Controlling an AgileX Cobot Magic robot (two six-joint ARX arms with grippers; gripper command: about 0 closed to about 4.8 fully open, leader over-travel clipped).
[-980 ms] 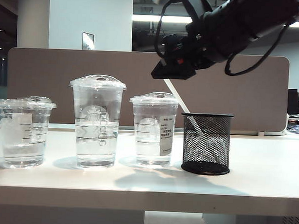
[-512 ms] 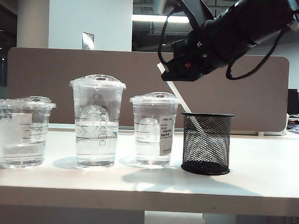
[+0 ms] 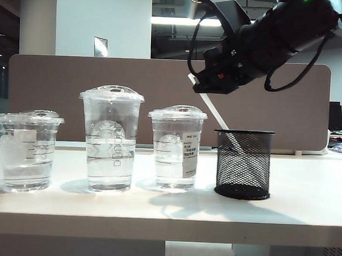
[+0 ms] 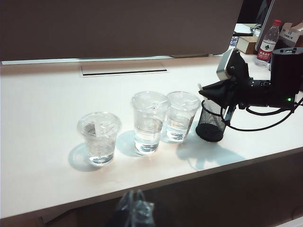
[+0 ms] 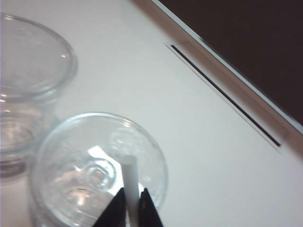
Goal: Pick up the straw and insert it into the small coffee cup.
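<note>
On the white desk [image 3: 156, 209], nearest the front edge, a row of three lidded clear cups with water. Far left of the exterior view sits the small coffee cup [image 3: 26, 150], squat, wide flat-domed lid, white label on its side, standing upright and apart from its neighbour. Next along is the tallest cup [image 3: 110, 138] with a faint round logo, then the mid-height cup [image 3: 176, 147] with a printed white sticker. Just beside that one, at the right end of the row, stands a black mesh pen holder [image 3: 243, 163].

And here's the action: the straw [image 3: 216, 116], white and thin, leans out of the mesh holder, its lower end down inside the mesh, its upper end slanting up and to the left. The right gripper [image 3: 202, 87] is up there above the holder, and the right wrist view shows it plainly: the two dark fingers [image 5: 115, 212] pinch the straw between them, its white tip poking out past them over a clear domed lid.

The left gripper [image 4: 134, 211] hangs well back from the desk's front edge; only a blurred, dark tip shows in its own view, and its fingers are pressed together.

Behind the desk, a brown partition panel [image 3: 76, 95] runs across.
</note>
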